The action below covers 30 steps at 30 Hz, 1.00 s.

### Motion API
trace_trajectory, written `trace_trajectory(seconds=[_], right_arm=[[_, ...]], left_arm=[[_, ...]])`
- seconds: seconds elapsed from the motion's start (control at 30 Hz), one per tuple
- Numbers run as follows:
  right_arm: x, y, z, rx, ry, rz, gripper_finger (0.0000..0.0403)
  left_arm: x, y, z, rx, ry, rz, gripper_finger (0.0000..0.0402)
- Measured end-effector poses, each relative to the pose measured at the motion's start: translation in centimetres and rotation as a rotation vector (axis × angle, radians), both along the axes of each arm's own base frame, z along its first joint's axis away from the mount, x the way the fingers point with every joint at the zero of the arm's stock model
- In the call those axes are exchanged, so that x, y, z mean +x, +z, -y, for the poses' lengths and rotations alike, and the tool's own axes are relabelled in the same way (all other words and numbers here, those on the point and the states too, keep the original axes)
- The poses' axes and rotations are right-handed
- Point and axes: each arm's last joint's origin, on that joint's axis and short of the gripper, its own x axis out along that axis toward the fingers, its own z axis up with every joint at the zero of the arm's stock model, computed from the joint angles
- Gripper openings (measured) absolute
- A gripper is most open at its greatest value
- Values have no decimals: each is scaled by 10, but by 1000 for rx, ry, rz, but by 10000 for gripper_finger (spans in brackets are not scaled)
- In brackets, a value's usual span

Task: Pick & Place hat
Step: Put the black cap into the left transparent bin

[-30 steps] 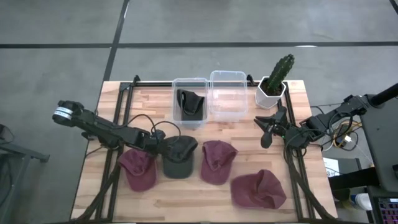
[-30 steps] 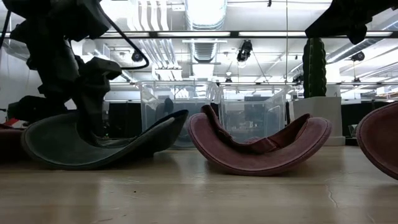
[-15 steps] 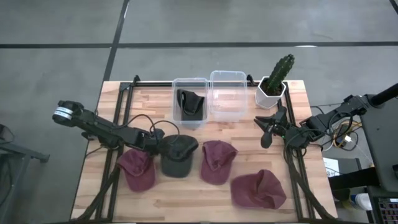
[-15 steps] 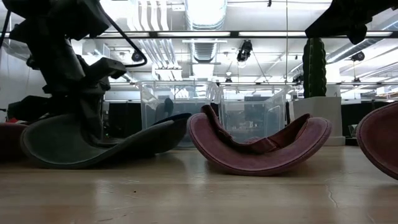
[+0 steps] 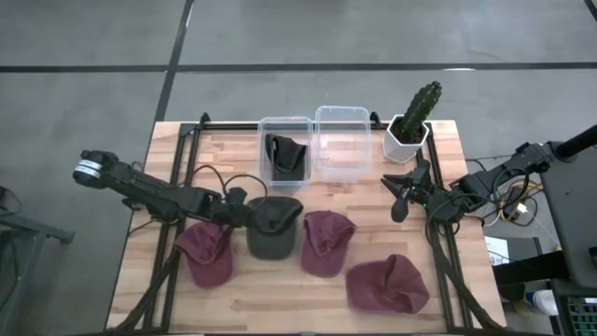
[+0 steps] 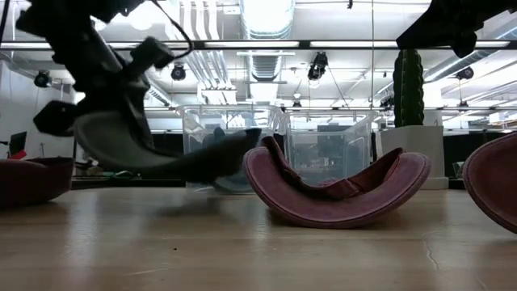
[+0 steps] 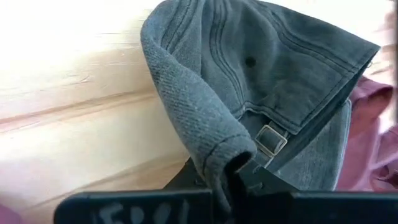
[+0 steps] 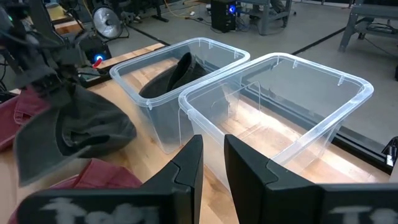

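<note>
We've got the left gripper (image 5: 244, 214) clamped on the dark green cap (image 5: 273, 229), holding it clear off the table (image 5: 438, 201), around 6 o'clock from the bin (image 5: 284, 154) with another dark cap. Right gripper (image 5: 399, 193) sits nearly closed at 3 o'clock.

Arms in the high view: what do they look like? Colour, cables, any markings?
Both are dark, slim, jointed arms. The left arm has a silver-white ring at its outer end and black cables looping beside it. The right arm has black and light wires bundled near its base. Its claw has two dark angular fingers. Blurred white lettering shows on both claw bodies in the wrist views.
</note>
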Motion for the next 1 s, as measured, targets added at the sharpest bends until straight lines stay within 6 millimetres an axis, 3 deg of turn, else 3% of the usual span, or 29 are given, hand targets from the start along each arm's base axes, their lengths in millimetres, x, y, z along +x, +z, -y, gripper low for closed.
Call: trace_trajectory(seconds=[0.3, 0.63, 0.83, 1.0], right_arm=[[0, 0, 0, 0, 0, 0, 59], [0, 0, 0, 0, 0, 0, 59], [0, 0, 0, 0, 0, 0, 59], [0, 0, 0, 0, 0, 0, 59]], left_arm=[[-4, 50, 2, 24, -50, -10, 6], [6, 117, 10, 148, -108, 194, 6], [15, 141, -6, 350, 41, 318, 6], [23, 150, -36, 440, 102, 366, 6]])
